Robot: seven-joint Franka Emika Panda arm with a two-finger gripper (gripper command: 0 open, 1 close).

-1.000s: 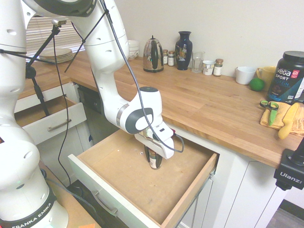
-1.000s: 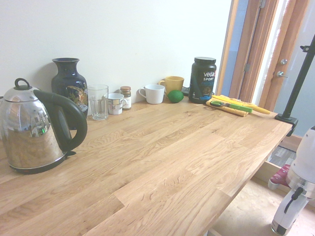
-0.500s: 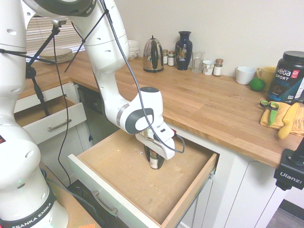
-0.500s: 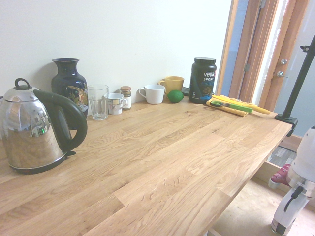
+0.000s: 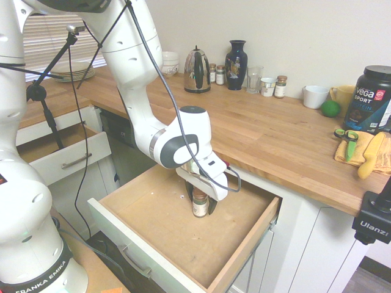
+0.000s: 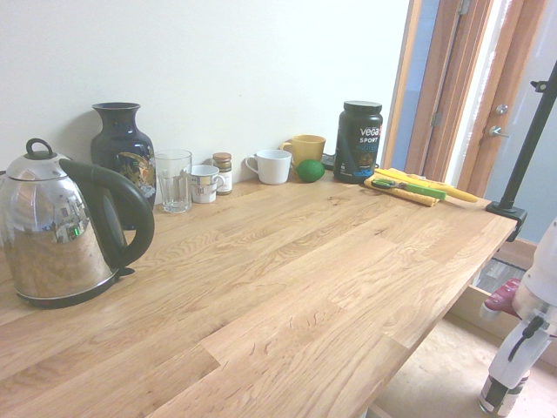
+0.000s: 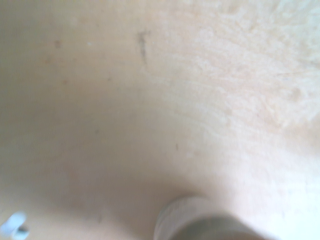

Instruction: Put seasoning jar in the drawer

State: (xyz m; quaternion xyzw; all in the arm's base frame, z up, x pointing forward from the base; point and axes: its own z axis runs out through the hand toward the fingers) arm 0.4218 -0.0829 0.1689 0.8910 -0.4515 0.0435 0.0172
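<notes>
A long wooden worktop (image 5: 256, 131) runs along the wall. At its back stand a steel kettle (image 5: 197, 71), two small jars (image 5: 216, 74), a dark blue vase (image 5: 236, 65), a clear glass (image 5: 254, 79), a small patterned cup (image 5: 267, 86) and a brown-lidded jar (image 5: 280, 86). Further along sit a white mug (image 5: 315, 96), a yellow mug (image 5: 339, 96), a green fruit (image 5: 330, 108), a black Vega tub (image 5: 369, 99) and a yellow cloth (image 5: 366, 152) carrying green-handled scissors (image 5: 346, 138). Below, the open drawer (image 5: 238, 250) holds the seasoning jar (image 5: 200, 204), upright on its wood bottom
</notes>
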